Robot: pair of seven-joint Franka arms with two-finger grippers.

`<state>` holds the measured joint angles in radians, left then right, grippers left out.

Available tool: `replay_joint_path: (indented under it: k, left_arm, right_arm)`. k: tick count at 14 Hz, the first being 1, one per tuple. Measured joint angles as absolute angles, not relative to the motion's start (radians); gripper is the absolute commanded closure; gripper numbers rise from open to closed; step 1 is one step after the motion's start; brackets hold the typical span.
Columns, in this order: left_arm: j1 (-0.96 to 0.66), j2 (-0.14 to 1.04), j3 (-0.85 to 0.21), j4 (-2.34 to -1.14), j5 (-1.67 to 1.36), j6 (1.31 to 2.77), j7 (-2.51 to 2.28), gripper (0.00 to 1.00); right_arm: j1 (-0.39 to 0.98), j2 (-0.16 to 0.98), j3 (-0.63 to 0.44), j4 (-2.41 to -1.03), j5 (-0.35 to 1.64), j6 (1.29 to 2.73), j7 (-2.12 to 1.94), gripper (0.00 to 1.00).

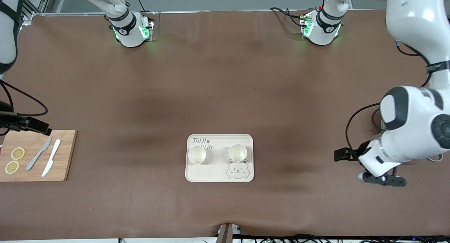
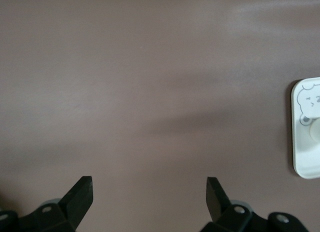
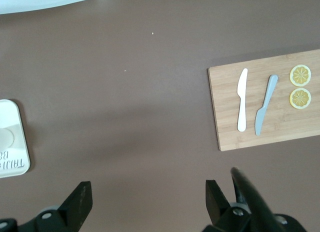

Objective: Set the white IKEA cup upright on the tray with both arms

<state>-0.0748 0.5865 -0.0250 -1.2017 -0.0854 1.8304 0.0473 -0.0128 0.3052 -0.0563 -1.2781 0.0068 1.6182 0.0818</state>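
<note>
The cream tray (image 1: pixel 218 174) with "TAIJI BEAR" lettering lies mid-table, near the front camera. Two white cups stand upright on it, open mouths up: one (image 1: pixel 197 154) toward the right arm's end, one (image 1: pixel 237 152) above the bear face. My left gripper (image 1: pixel 383 179) hangs open and empty over bare table at the left arm's end. Its wrist view (image 2: pixel 149 189) shows the tray's edge (image 2: pixel 300 162). My right gripper (image 3: pixel 148 192) is open and empty beside the cutting board. It is mostly cut off in the front view. The tray's corner (image 3: pixel 12 162) shows in its wrist view.
A wooden cutting board (image 1: pixel 37 172) lies at the right arm's end, holding a grey knife (image 1: pixel 39 152), a white knife (image 1: pixel 51 157) and two lemon slices (image 1: pixel 18 153). Brown mat covers the table between the board, the tray and the left arm.
</note>
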Motion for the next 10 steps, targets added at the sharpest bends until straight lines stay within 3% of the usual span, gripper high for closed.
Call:
replay_joint_path:
  k: [6, 10]
  left_arm:
    - [-0.066, 0.364, -0.025, -1.201, -0.080, 1.584, 0.024, 0.00]
    - [-0.068, 0.336, -0.025, -1.211, -0.078, 1.537, 0.020, 0.00]
  right_arm:
    - [-0.013, 0.110, -0.052, -1.500, 0.007, 1.681, 0.069, 0.00]
    - [-0.013, 0.023, -0.051, -1.651, 0.007, 1.789, 0.038, 0.00]
